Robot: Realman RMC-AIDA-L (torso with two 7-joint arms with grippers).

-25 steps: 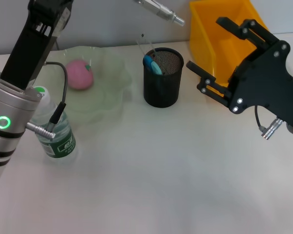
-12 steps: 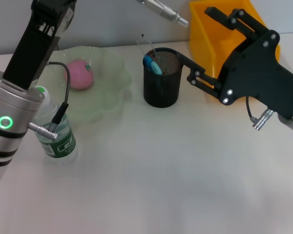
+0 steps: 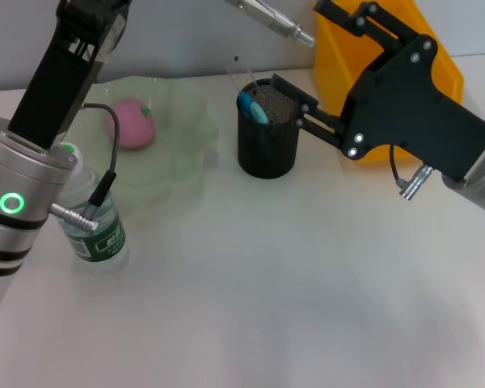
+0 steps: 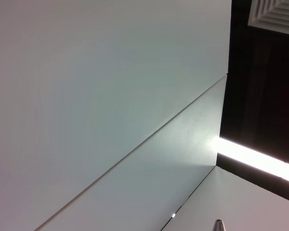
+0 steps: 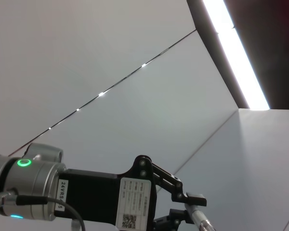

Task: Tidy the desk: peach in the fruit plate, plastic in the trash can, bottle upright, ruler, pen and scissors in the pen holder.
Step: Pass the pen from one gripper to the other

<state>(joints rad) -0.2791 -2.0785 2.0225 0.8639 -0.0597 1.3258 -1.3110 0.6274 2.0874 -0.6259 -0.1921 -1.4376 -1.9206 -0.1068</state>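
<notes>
White table carries everything. Yellow trash can sits at far right edge, partly behind right arm. Right end effector is up near the can w/ fingers spread wide, nothing btwn them, lower finger reaching over rim of pen holder. Left end effector is raised high, out of head view; right wrist view shows it gripping a silvery pen, whose tip hangs above pen holder. Fruit plate, pale green, far left, w/ pink peach inside. Black mesh pen holder near centre, blue scissors handle inside. Bottle stands upright just beside plate, partly hidden by left arm.
</notes>
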